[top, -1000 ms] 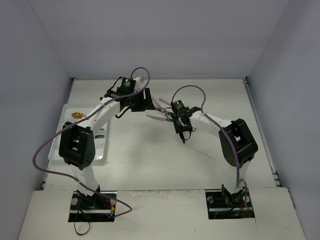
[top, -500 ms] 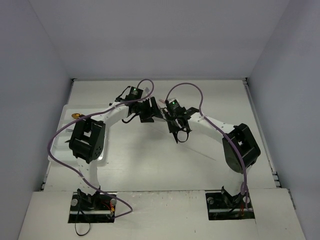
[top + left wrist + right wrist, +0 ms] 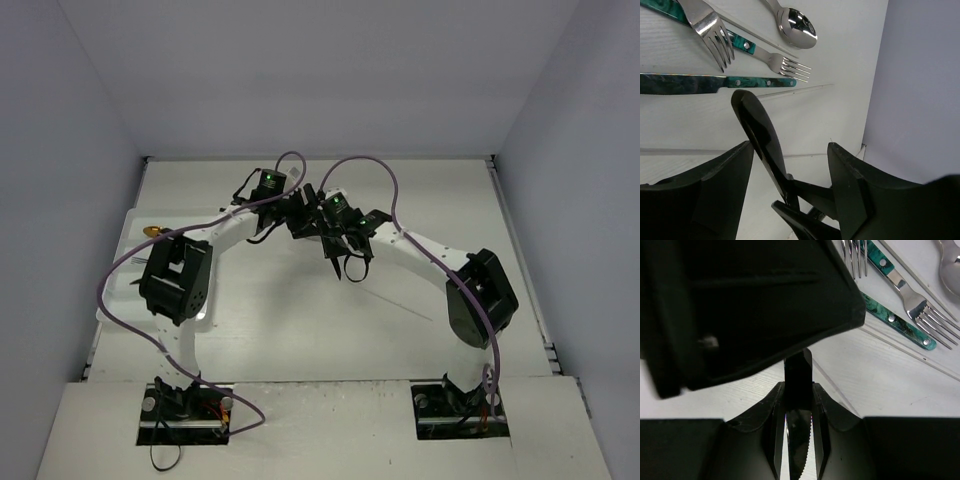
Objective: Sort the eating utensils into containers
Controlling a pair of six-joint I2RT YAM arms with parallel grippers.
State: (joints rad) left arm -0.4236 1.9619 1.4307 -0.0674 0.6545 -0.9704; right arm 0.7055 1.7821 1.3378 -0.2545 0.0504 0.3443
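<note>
Black knife (image 3: 799, 410) tight between right jaws

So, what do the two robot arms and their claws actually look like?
The left arm and right arm are white tubes with chunky black joint housings. A purple cable loops along each, and a small green light glows near each wrist. The left claw and right claw are matte black, with two broad wedge-shaped fingers.

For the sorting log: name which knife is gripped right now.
The black serrated knife, clamped in the right tool; the green-handled steel knife lies flat on the white table.
</note>
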